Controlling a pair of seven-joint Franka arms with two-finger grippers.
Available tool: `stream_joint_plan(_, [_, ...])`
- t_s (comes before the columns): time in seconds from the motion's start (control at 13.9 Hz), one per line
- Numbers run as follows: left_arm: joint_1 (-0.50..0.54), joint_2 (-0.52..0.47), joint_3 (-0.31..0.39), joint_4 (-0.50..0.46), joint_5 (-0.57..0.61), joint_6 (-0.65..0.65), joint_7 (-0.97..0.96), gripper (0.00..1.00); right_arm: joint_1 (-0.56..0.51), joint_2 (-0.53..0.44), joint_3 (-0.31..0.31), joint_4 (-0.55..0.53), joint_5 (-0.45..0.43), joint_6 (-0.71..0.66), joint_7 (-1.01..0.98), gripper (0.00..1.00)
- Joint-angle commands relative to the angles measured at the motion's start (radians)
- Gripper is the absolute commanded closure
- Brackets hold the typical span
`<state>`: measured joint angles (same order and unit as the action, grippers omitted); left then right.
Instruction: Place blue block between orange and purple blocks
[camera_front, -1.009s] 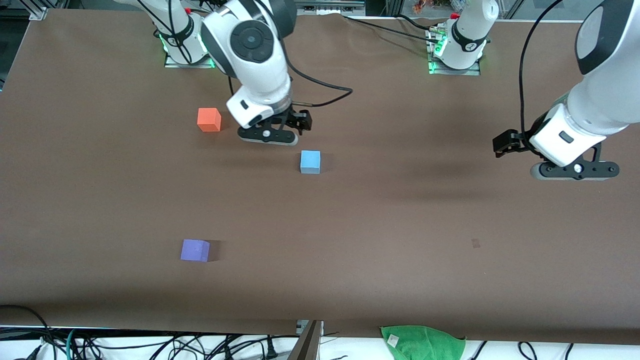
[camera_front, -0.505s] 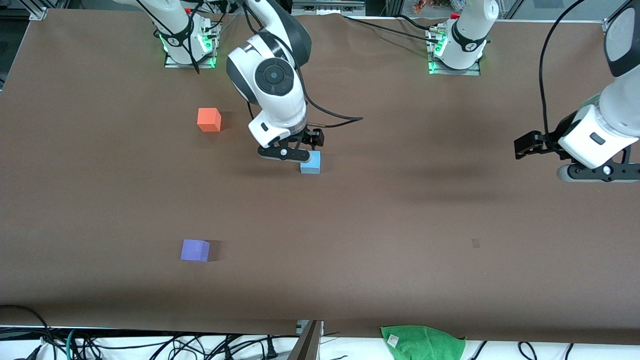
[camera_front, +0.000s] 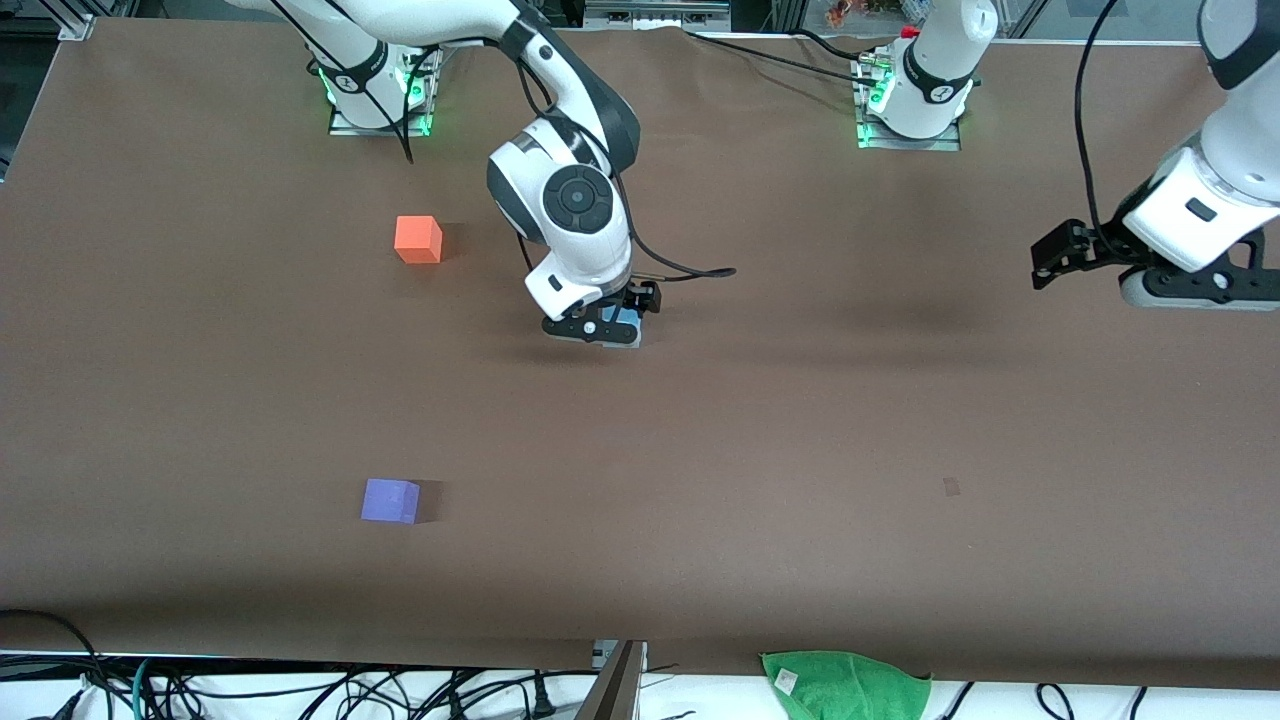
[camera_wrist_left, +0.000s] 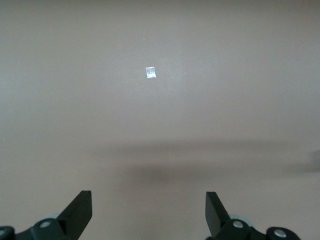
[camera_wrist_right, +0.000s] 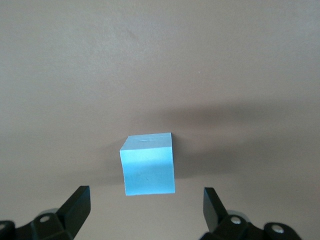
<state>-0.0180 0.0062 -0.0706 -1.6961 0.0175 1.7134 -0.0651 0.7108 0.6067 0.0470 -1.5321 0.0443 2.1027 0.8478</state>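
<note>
Nearest the front camera: a crumpled green cloth (camera_front: 848, 682) at the counter's edge, toward the left arm's end.

Next, on the brown matte counter (camera_front: 800, 450): a small violet-purple matte cube (camera_front: 390, 500), toward the right arm's end, alone and well apart from the other cubes. A small pale square mark (camera_front: 951, 487) lies on the counter surface toward the left arm's end; the left wrist view shows it as a whitish patch (camera_wrist_left: 150, 73).

Farther up: the small light sky-blue matte cube (camera_front: 628, 328) sits on the counter near the middle, mostly covered in the front view by the right hand (camera_front: 603, 331). That hand is low, directly over the blue cube. In the right wrist view its fingers (camera_wrist_right: 77, 205) stand spread wide, released, with the blue cube (camera_wrist_right: 148, 164) between them and clear of both; nothing grasped.

Left hand (camera_front: 1190, 292) hangs in the air over the left arm's end of the counter, waiting. Its fingers (camera_wrist_left: 80, 210) are spread apart, holding nothing.

Farthest: a small bright orange matte cube (camera_front: 418, 239), toward the right arm's end, roughly in line with the purple cube.
</note>
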Motion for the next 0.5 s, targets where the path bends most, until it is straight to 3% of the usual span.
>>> stream_joint_plan(0.0, [-0.016, -0.031, 0.026, -0.045, -0.01, 0.054, 0.007, 0.0, 0.013, 0.031, -0.007, 0.013, 0.009, 0.02, -0.004, 0.0])
stream_joint_plan(0.43, [-0.016, -0.015, 0.04, -0.025, -0.014, 0.003, 0.016, 0.0, 0.026, 0.073, -0.007, 0.007, 0.011, 0.045, -0.007, 0.0])
